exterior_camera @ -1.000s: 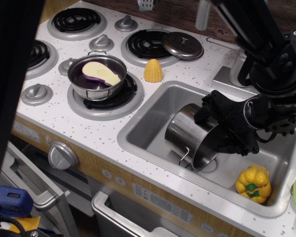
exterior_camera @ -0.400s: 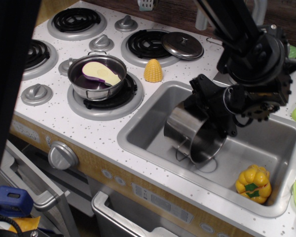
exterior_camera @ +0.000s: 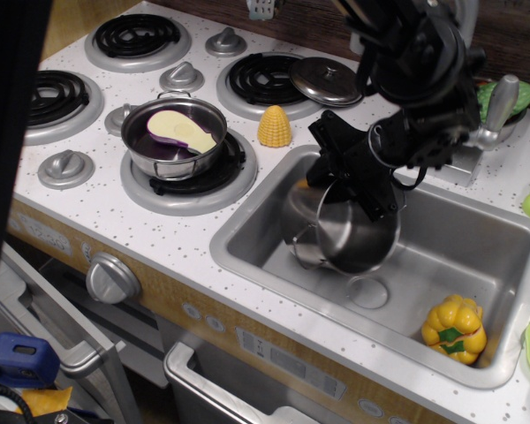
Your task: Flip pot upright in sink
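Observation:
The shiny steel pot hangs tilted in the left part of the grey sink, lifted off the floor, its open mouth turned toward the camera and slightly up. One wire loop handle hangs at its lower left. My black gripper is shut on the pot's upper rim, coming from the upper right. The round drain shows just below the pot.
A yellow toy pepper lies in the sink's front right corner. A toy corn stands by the sink's left rim. A shallow pan with an eggplant sits on a burner. A steel lid lies on the back burner. The faucet handle is behind.
My gripper has swung up and to the left with the pot. The pot has risen off the sink floor and its mouth has turned from down-right toward the camera.

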You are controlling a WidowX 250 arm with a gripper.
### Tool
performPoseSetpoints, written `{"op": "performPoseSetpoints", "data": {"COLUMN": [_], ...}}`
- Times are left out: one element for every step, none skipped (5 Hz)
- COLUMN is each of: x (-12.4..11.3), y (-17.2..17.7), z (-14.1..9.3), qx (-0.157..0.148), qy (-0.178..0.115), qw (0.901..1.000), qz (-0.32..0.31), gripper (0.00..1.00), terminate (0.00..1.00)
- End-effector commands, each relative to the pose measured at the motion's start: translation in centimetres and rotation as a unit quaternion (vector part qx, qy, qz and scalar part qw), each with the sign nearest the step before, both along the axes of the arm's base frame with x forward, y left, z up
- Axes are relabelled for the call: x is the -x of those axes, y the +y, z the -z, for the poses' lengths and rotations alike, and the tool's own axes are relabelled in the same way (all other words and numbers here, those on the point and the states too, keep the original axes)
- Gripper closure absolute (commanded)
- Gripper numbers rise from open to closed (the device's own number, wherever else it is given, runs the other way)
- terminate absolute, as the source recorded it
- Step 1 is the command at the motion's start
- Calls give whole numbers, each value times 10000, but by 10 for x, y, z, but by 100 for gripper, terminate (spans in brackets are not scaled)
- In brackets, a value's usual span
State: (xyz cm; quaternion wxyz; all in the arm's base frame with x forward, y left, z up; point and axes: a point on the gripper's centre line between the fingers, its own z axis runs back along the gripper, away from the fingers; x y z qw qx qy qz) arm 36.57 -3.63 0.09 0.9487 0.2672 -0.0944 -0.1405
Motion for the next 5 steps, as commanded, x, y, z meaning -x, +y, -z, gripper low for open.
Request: {"op": "performPoseSetpoints", "data": {"x": [-1,2,0,0,0], "y": [-13,-15,-11,-11,-11], "z": [-17,-16,-12,-12,-12], "qx": [958,1326,1488,1488,1488], "qy": [269,425,399,399,399], "qw": [9943,9885,9870,9870,9870], "qz": [-388,-585,-453,-453,-453], "gripper": [100,100,0,0,0], "terminate": [0,0,0,0,100]}}
